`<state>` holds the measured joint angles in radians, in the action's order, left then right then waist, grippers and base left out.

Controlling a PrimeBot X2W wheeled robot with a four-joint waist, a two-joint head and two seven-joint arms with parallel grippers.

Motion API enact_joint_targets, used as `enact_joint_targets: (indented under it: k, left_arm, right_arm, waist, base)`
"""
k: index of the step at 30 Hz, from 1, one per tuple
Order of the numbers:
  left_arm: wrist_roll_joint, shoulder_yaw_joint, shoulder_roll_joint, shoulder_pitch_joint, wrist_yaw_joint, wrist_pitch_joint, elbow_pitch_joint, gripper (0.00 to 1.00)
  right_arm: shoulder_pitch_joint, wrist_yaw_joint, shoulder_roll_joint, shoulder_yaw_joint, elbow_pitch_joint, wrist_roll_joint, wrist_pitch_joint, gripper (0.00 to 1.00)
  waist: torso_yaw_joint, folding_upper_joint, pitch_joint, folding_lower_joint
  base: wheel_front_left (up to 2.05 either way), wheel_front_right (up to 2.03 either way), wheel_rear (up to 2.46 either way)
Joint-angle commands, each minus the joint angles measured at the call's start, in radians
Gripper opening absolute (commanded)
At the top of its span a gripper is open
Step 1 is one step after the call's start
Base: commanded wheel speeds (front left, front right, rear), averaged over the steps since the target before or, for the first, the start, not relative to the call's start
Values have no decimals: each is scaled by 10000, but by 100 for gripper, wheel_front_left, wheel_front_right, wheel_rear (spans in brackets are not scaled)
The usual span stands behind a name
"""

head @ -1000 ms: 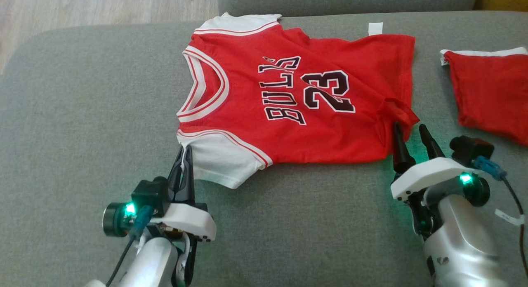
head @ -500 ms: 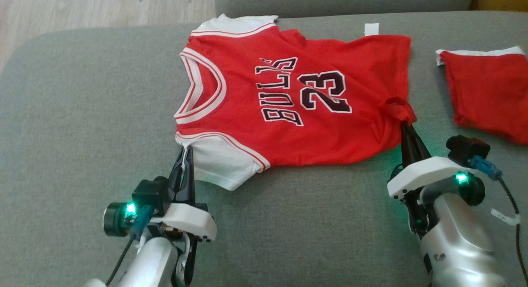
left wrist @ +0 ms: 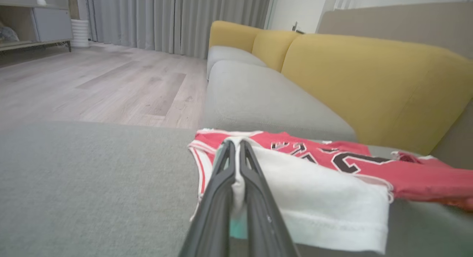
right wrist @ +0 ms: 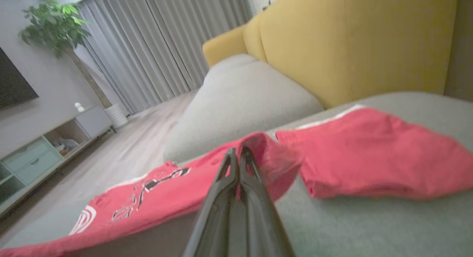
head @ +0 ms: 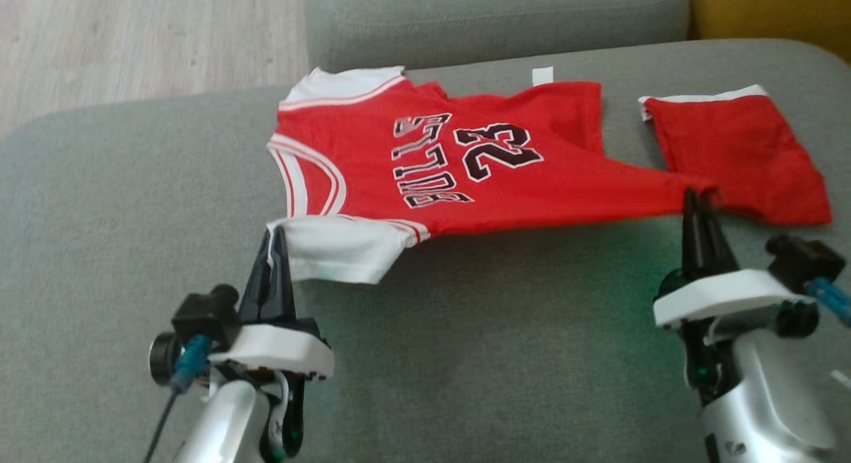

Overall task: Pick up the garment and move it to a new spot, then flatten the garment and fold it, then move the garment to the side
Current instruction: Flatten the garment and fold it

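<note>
The red jersey [head: 432,177] is spread across the grey cushion [head: 100,217], near edge lifted. Its white sleeve is pinched by the clenched left gripper [head: 274,233], its hem corner by the clenched right gripper [head: 693,197], beside red shorts [head: 738,144].

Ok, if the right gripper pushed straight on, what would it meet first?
The right gripper meets the jersey corner it pinches; beyond that probably the folded red cloth, though depth is unclear.

Right gripper [right wrist: 237,153] pinched tight on the red jersey [right wrist: 155,201], hem bunched at its tips, just beside red shorts [right wrist: 369,157] on the grey cushion [right wrist: 369,227].
</note>
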<state>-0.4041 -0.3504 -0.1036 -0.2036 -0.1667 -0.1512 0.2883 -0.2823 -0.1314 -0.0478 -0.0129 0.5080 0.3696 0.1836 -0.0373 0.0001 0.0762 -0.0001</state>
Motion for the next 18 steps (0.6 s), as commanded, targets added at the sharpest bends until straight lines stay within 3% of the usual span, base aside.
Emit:
enact_joint_targets:
  k: [1, 8, 13, 18]
  left_arm:
    - [-134, 456, -49, -367, 27, -137, -566, 0]
    - [-972, 903, 140, -1732, 410, -124, -2188, 0]
    - [-1179, 1614, 113, -3842, 261, -149, -3448, 0]
    - [-1239, 2039, -37, -4639, 3, 34, -4463, 0]
  right_arm:
    - [-239, 7, -24, 150, -817, -4, -43, 0]
    - [-805, 7, -75, -360, -3456, -856, -889, 0]
    - [-2249, 7, -871, -368, -4774, -1496, -1704, 0]
    - [-2813, 7, -1525, -2, -5654, -1691, -2127, 0]
  waist:
    - [-123, -1, -158, 1]
    - [-230, -1, -575, 1]
    - [-308, -1, -819, 1]
    - [-356, -1, -885, 1]
  base:
    - [0, 0, 0]
    - [0, 0, 0]
    - [0, 0, 0]
    - [0, 0, 0]
